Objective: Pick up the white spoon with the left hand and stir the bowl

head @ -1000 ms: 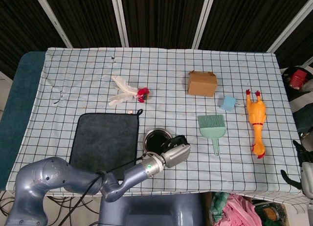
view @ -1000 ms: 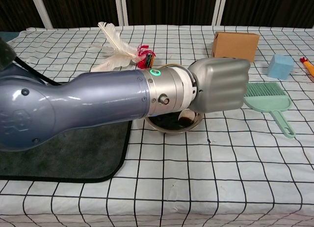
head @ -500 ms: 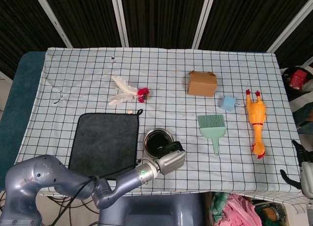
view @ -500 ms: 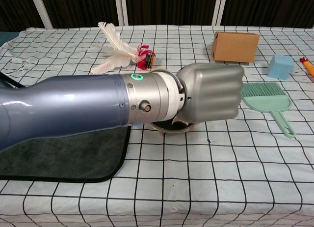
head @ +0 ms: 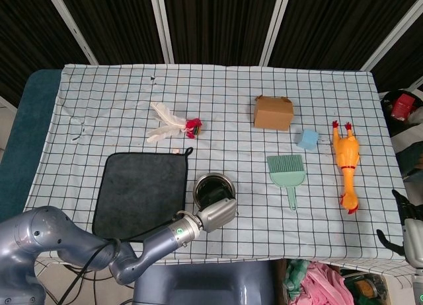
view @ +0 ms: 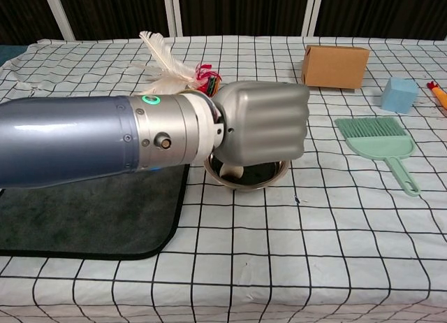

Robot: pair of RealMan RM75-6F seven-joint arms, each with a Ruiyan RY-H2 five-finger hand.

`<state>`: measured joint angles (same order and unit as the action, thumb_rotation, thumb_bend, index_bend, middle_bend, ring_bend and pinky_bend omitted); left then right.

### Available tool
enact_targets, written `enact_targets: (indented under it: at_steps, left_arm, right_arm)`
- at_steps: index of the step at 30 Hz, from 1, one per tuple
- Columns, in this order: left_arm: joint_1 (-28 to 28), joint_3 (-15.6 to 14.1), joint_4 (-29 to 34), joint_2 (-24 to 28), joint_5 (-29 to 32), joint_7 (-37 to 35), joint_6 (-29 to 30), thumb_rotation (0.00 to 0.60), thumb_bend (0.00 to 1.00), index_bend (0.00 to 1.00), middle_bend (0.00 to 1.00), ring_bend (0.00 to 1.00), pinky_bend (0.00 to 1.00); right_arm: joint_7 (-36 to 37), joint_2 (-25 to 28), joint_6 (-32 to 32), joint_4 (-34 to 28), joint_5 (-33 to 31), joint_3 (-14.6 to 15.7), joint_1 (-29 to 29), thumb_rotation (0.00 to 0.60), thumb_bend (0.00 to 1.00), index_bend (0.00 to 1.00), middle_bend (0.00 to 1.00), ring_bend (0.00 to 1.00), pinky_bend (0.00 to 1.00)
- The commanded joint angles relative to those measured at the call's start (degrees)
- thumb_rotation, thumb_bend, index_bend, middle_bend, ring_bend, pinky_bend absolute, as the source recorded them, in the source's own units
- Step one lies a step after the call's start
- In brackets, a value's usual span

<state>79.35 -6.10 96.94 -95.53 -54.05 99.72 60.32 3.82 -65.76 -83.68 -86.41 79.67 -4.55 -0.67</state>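
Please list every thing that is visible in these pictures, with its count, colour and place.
Metal bowl: one, silver, front centre.
White spoon: one, tip in the bowl.
Dark grey mat: one, left of the bowl.
White feather toy: one, red base, behind the mat.
Cardboard box: one, brown, back right.
Blue block: one, right of the box.
Green brush: one, right of the bowl.
Rubber chicken: one, yellow, far right.
Left hand: grey, fist over the bowl.
Right hand: right edge, partly visible.

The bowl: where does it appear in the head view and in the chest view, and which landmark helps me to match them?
Head view: the bowl is low centre, right of the dark mat, partly under the left hand.
Chest view: the bowl is at centre, mostly hidden behind the left hand.
Shared landmark: the green brush, to the bowl's right in both.
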Motion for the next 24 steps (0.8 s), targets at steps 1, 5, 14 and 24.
enact_targets:
  at_steps: [1, 5, 14, 24]
  left_arm:
    - [-0.3, -0.5, -0.1, 0.3, 0.8, 0.5, 0.2, 0.600, 0.52, 0.77, 0.99, 0.92, 0.87]
    - [-0.3, -0.3, -0.7, 0.3, 1.2, 0.4, 0.2, 0.600, 0.52, 0.77, 0.99, 0.92, 0.87]
    - [-0.2, 0.0, -2.5, 0.1, 2.4, 0.4, 0.1, 0.600, 0.52, 0.77, 0.99, 0.92, 0.87]
    - [0.8, 1.7, -7.6, -1.6, 4.1, 0.2, -0.9, 0.600, 0.52, 0.77, 0.99, 0.92, 0.87]
  right_arm:
    - [0.0, 0.0, 0.0, 0.0, 0.0, 0.0, 0.0, 0.600, 0.22, 0.00, 0.11, 0.18, 0.26]
    - [-0.1, -0.1, -0.1, 0.0, -0.1, -0.1, 0.0, 0.600, 0.22, 0.00, 0.11, 0.18, 0.26]
    - [-0.1, -0.2, 0.2, 0.2, -0.1, 0.0, 0.1, 0.600, 0.22, 0.00, 0.11, 0.18, 0.26]
    - [0.1, -0.1, 0.1, 0.1, -0.3, -0.1, -0.1, 0.600, 0.22, 0.00, 0.11, 0.18, 0.26]
